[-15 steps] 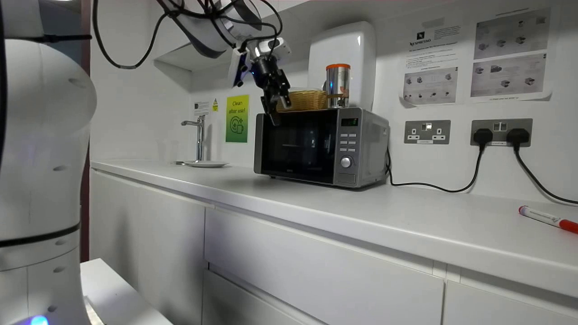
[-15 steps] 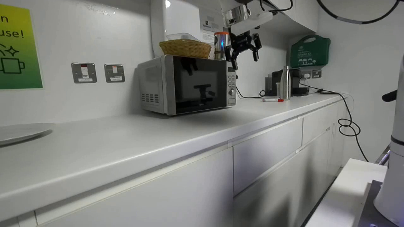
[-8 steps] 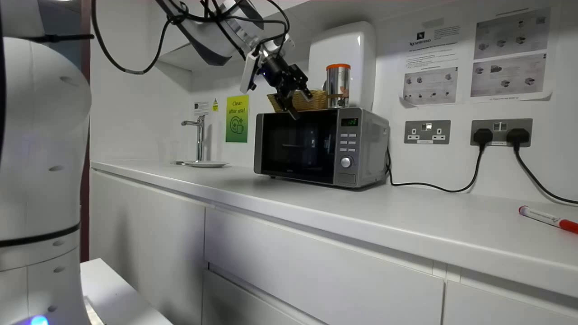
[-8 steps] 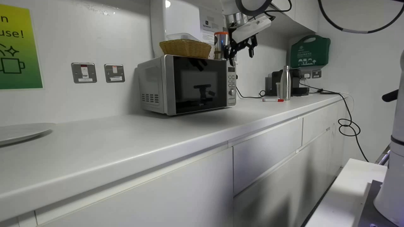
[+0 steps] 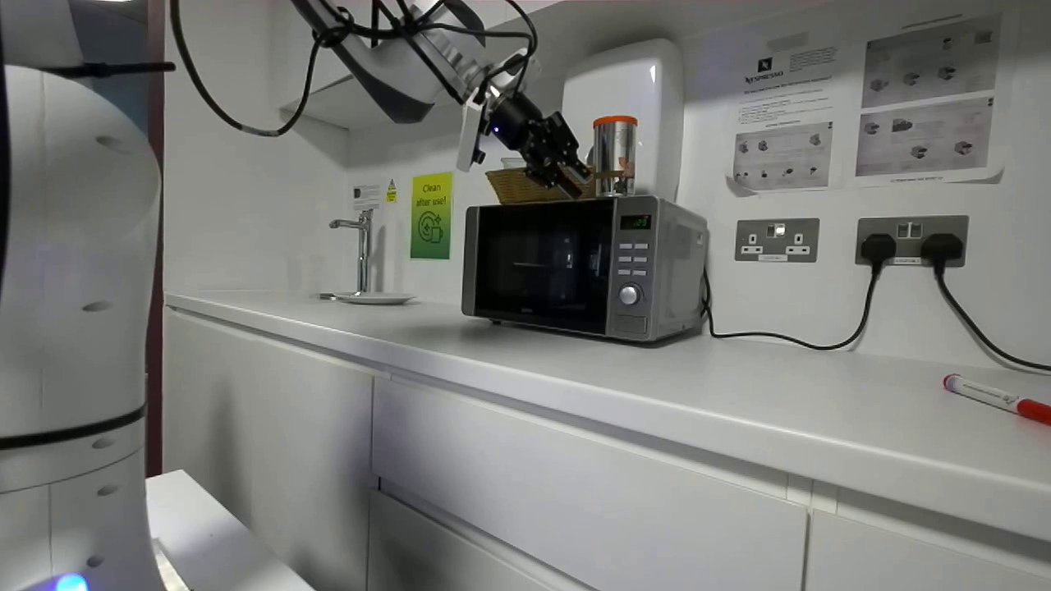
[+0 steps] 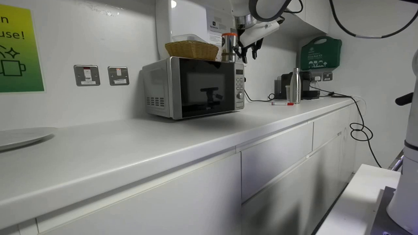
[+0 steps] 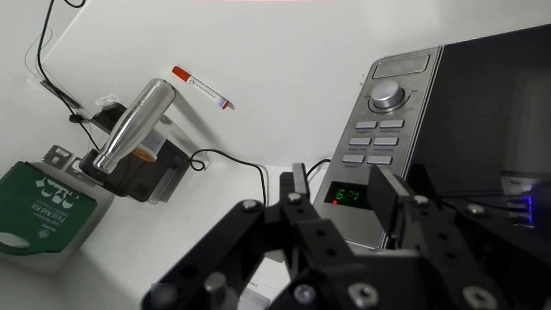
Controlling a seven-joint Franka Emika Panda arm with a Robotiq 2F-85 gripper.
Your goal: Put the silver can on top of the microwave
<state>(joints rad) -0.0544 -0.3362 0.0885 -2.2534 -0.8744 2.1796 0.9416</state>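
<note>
The silver can (image 5: 614, 152), shiny with an orange lid, stands upright on top of the microwave (image 5: 546, 267) at its control-panel end; both exterior views show this. My gripper (image 5: 577, 182) hangs in front of the microwave's upper front edge, tilted downward. In an exterior view the gripper (image 6: 249, 58) appears just beside the can (image 6: 229, 47). Looking from the wrist, the gripper (image 7: 342, 178) is partly open, and only the microwave's control panel (image 7: 357, 172) shows behind the gap. Nothing is held. The can is out of the wrist view.
A wicker basket (image 6: 192, 50) sits beside the can on the microwave, partly covered by my gripper in an exterior view. Behind rises a white wall unit (image 5: 649, 90). Along the counter are a marker (image 7: 201, 88), a steel bottle (image 7: 137, 122) and a plate (image 6: 23, 135).
My gripper has swung toward the can's end of the microwave and tilted, and its fingers have drawn closer together. The can, basket and microwave have stayed where they were.
</note>
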